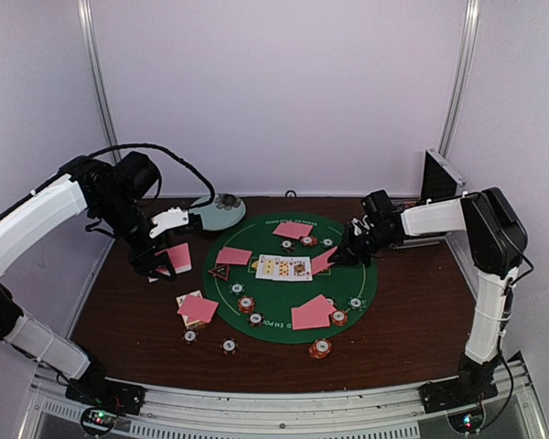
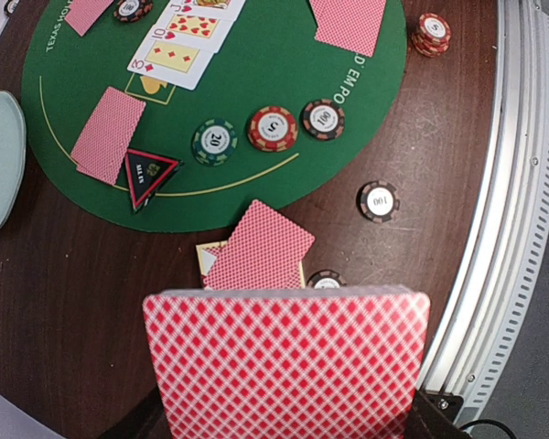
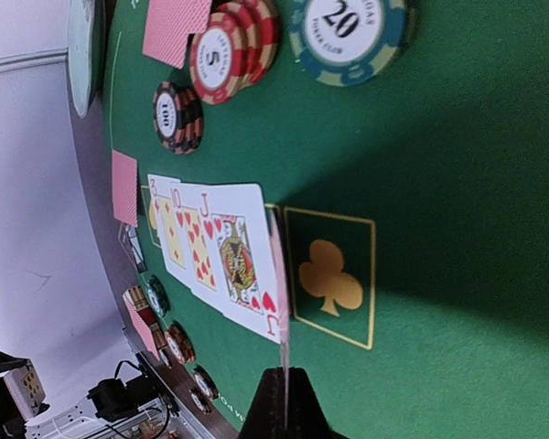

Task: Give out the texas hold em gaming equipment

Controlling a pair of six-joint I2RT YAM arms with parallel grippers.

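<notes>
Pink card (image 1: 323, 262) pinched in right jaws, edge-on from wrist; deck (image 2: 288, 361) pinched in left jaws

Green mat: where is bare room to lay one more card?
Bare: the club square beside the face-up cards, and the brown tabletop right of the mat. Crowded: the mat's near edge, with chips and pink cards.

a dark brown wooden table (image 1: 412, 311) carries a round green felt mat (image 1: 276, 297) at its middle. a pale blue-green round plate (image 1: 212, 218) lies on the table just beside the mat's far left edge. a silver-and-black metal case (image 1: 437, 176) stands at the far right corner. a ribbed metal rail (image 1: 284, 402) runs along the near edge.
</notes>
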